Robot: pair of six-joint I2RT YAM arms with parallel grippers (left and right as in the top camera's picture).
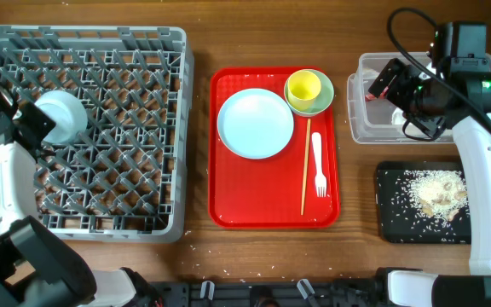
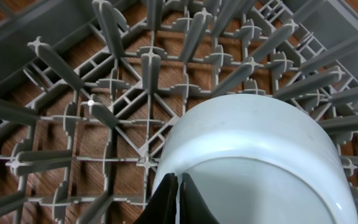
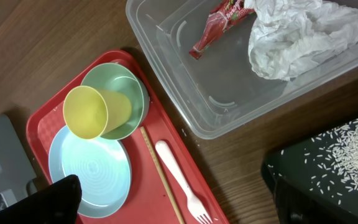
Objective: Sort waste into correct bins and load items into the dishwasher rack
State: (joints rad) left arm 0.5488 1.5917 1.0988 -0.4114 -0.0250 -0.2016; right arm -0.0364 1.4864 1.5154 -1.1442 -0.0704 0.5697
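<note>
My left gripper (image 1: 48, 119) (image 2: 179, 199) is shut on the rim of the whitish bowl (image 1: 65, 113) (image 2: 253, 162), holding it on its side over the pegs at the left of the grey dishwasher rack (image 1: 101, 170) (image 2: 104, 93). My right gripper (image 1: 388, 81) (image 3: 179, 205) is open and empty above the clear tub (image 1: 366, 128) (image 3: 185, 81), which holds the red wrapper (image 3: 219, 22) and the white napkin (image 3: 297, 34). Rice scraps (image 1: 437, 189) (image 3: 347, 155) lie on the black tray (image 1: 395, 222) (image 3: 291, 174).
The red serving tray (image 1: 228, 205) carries the pale blue plate (image 1: 256, 124) (image 3: 92, 168), the yellow cup (image 1: 303, 85) (image 3: 92, 111) in the green bowl (image 1: 324, 101) (image 3: 132, 87), the chopsticks (image 1: 305, 166) (image 3: 160, 171) and the white fork (image 1: 318, 162) (image 3: 179, 180).
</note>
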